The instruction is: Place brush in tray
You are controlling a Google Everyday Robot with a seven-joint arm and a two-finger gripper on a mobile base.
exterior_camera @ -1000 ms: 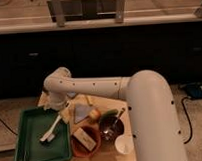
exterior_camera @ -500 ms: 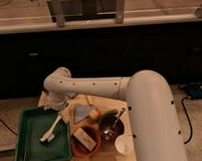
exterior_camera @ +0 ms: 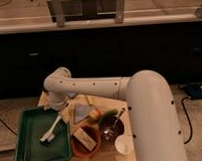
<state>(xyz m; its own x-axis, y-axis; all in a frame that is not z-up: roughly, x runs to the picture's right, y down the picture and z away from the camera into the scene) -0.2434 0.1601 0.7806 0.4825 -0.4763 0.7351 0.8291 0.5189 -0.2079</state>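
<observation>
The green tray [exterior_camera: 27, 147] lies at the front left of the wooden table. The brush [exterior_camera: 52, 129] lies slanted over the tray's right half, with its white handle pointing up and right and its bristle head [exterior_camera: 45, 139] low inside the tray. My gripper [exterior_camera: 63, 109] hangs at the tray's back right corner, right at the upper end of the brush handle. I cannot tell whether it still holds the handle. The white arm reaches in from the lower right.
An orange-brown bowl [exterior_camera: 85, 143] with a pale block in it stands right of the tray. A dark bowl [exterior_camera: 111, 128] holds a metal spoon. A white cup [exterior_camera: 125, 143], a pale wedge [exterior_camera: 81, 113] and a yellow and a green item [exterior_camera: 101, 115] lie nearby. A dark cabinet stands behind the table.
</observation>
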